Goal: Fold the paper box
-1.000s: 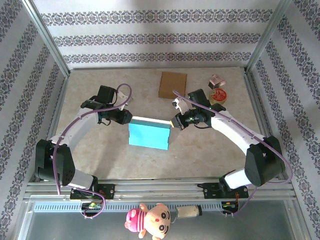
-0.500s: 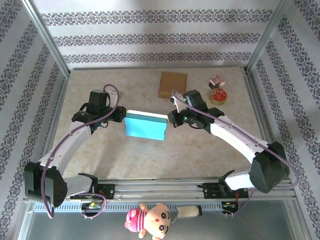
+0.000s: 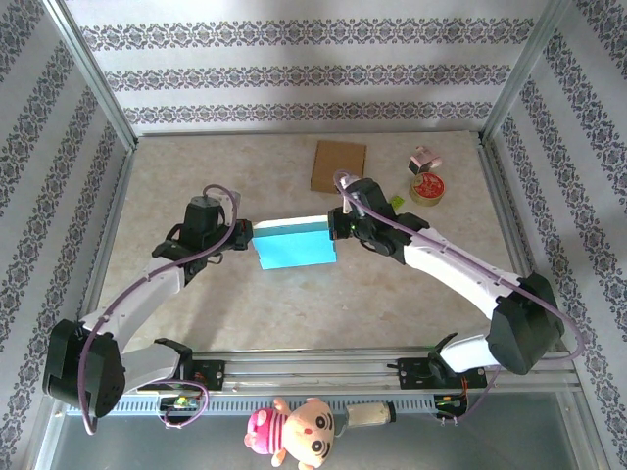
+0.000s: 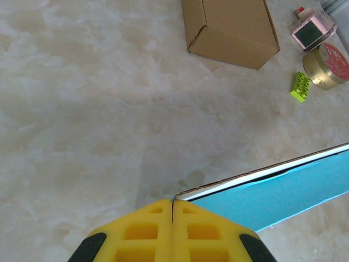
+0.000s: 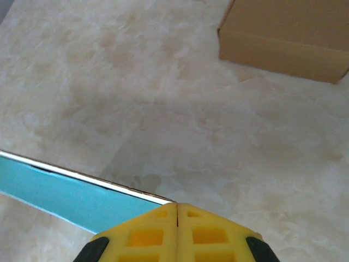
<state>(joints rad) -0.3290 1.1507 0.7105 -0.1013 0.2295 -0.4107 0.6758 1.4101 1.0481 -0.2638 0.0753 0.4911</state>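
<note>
Holding the blue paper box (image 3: 294, 247) at both ends: my left fingers (image 4: 144, 229) are pressed together on its left corner, and my right fingers (image 5: 210, 232) likewise on its right corner. In the top view the box sits at centre frame, flattened, its long axis running left to right between the two arms, with neither arm nearer. Bare desk (image 3: 294, 323) lies open below it. The brown carton (image 3: 339, 166) stands close above the right end. In my judgement, any fold should swing toward the lower frame.

Paper box (image 3: 294, 250): matt blue card. Brown box (image 3: 339, 166): matt cardboard. Tabletop (image 3: 294, 313): smooth, perhaps stone-look laminate.
</note>
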